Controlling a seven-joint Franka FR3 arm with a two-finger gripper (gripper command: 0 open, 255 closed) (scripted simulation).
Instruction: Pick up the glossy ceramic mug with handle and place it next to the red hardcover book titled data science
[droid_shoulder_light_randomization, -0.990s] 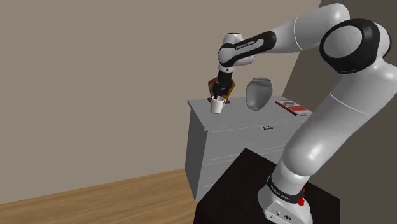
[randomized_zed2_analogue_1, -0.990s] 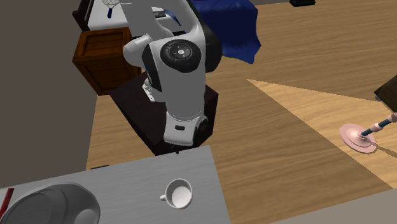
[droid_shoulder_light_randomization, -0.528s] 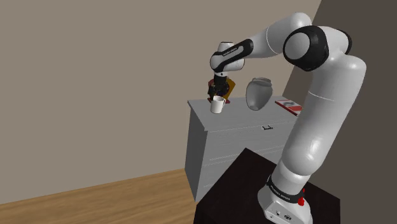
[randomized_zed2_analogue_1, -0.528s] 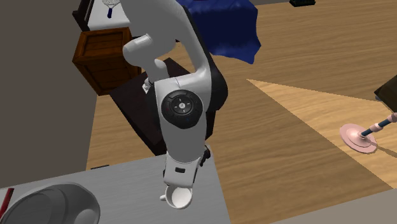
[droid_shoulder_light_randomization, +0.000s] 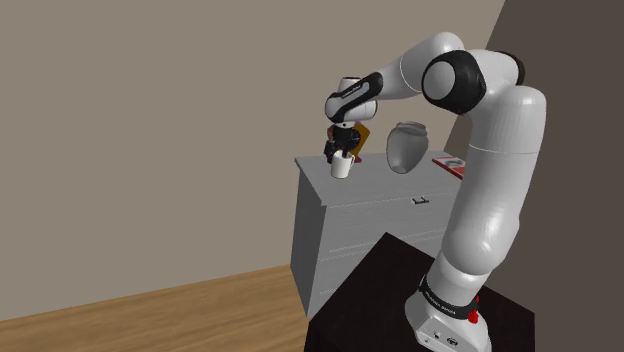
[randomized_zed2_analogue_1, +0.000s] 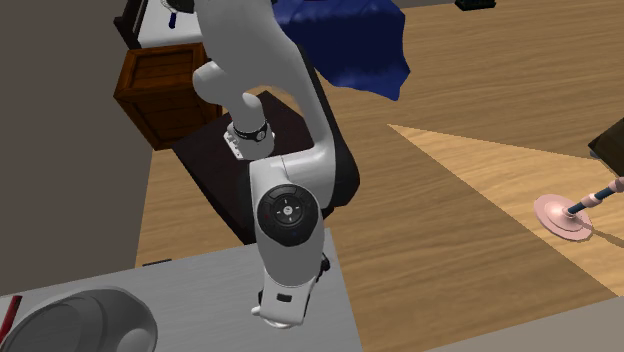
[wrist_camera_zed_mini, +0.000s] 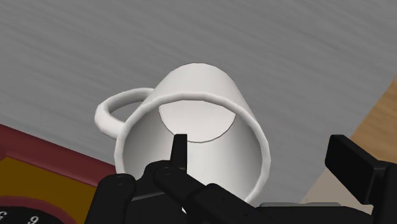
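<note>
White mug (wrist_camera_zed_mini: 213, 156) stands upright on the grey dresser top (wrist_camera_zed_mini: 76, 51), not yet lifted; the gripper (wrist_camera_zed_mini: 267, 159) straddles its wall, fingers apart, one inside, clasping nothing, so grasp, lift, carry and placement remain.

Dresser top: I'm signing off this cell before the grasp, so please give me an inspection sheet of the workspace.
Surface: grey dresser top, flat.
Job's things: white mug upright, handle free; red book lying flat beyond the vase.
Clutter: grey vase; red-and-yellow item beside the mug.
Grippers: gripper open, one finger inside the mug, the other outside its wall.
Cables: nothing seen.
Surroundings: wooden floor, beige wall, wooden crate, blue cloth.
</note>
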